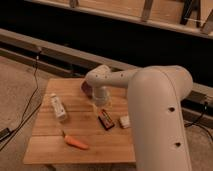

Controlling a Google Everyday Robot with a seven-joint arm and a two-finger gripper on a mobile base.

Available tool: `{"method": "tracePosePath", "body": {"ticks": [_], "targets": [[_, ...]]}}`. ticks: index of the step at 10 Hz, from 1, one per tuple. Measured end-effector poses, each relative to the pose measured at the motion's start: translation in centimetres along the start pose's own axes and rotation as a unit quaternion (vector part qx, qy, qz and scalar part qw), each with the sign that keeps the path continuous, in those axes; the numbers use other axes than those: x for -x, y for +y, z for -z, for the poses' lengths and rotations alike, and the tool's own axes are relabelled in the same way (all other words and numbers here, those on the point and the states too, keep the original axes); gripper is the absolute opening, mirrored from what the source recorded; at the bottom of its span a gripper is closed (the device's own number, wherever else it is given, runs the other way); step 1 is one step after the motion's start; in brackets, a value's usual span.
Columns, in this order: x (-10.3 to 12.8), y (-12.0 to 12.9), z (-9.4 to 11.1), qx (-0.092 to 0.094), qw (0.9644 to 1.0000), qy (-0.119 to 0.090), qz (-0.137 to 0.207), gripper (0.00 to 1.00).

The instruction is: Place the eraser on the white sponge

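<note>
Centrally, gripper [102,104] hangs over table [50,145] near eraser [105,120] — fingers apart, nothing held — with sponge [123,121] just beside eraser.

Wooden table [50,146]; smooth matt arm [160,95]; claw [102,102] near eraser [105,120].

Gripper [101,103] blurry above eraser [105,121]; arm [157,115] hides table [47,145] rt side.
</note>
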Motion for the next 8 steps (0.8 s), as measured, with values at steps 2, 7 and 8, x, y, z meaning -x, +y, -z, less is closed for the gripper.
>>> {"method": "tracePosePath", "body": {"ticks": [2,7,8], "targets": [[0.1,-0.3,-0.8,0.001,1.0000,0.006,-0.005,0.65],[0.4,0.8,-2.9,-0.001,0.9998,0.009,-0.019,0.65],[0.4,1.2,-3.3,-0.002,0.9998,0.008,-0.018,0.65]]}}
